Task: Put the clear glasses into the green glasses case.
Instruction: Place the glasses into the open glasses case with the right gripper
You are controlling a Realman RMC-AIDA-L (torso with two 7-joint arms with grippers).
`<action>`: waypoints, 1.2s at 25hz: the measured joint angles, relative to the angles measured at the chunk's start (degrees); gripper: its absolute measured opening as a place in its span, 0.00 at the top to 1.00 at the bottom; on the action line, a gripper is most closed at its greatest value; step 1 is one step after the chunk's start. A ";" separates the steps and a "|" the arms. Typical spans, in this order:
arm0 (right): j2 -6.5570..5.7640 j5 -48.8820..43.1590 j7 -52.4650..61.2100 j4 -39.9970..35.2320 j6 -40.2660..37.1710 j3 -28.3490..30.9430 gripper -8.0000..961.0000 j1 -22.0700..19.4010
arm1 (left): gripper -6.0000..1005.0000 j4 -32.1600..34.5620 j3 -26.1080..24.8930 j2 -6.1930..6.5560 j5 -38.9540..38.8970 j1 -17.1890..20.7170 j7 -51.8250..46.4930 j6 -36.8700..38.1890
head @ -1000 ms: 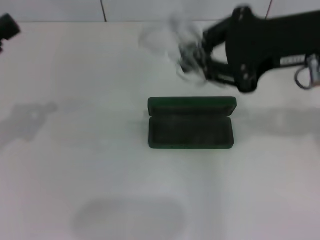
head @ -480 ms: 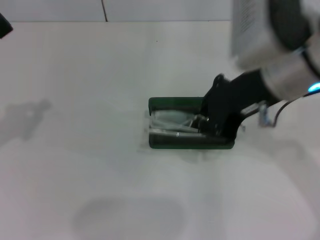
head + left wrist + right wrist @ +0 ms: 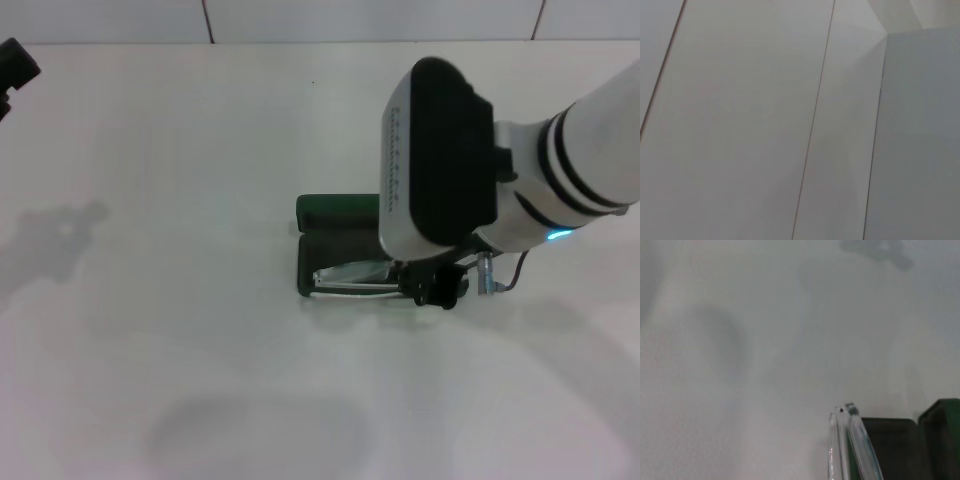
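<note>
The green glasses case [image 3: 335, 212] lies open at the table's middle, lid toward the back, its dark lining partly showing. My right arm reaches over its right half, and my right gripper [image 3: 432, 288] is low at the case's front right corner, mostly hidden under the wrist. The clear glasses [image 3: 350, 277] hang slanted just above the front of the case's tray, their right end running up into the gripper. In the right wrist view the clear glasses' arms [image 3: 847, 445] stick out close to the camera, beside the case [image 3: 940, 440]. My left gripper [image 3: 15, 62] is parked at the far left back.
The white table [image 3: 150, 300] stretches out on all sides of the case, with only soft shadows on it. A pale wall with thin seams runs behind its back edge. The left wrist view shows only flat white panels.
The right arm carried the glasses from behind the case down to just above its front edge. It has since swung lower and nearer, so its wrist now covers the case's right half.
</note>
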 joint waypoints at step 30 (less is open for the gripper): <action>0.06 -10.75 4.03 7.55 15.35 -10.41 0.87 1.06 | 0.95 -1.72 0.00 -0.44 0.13 -0.72 1.08 -1.52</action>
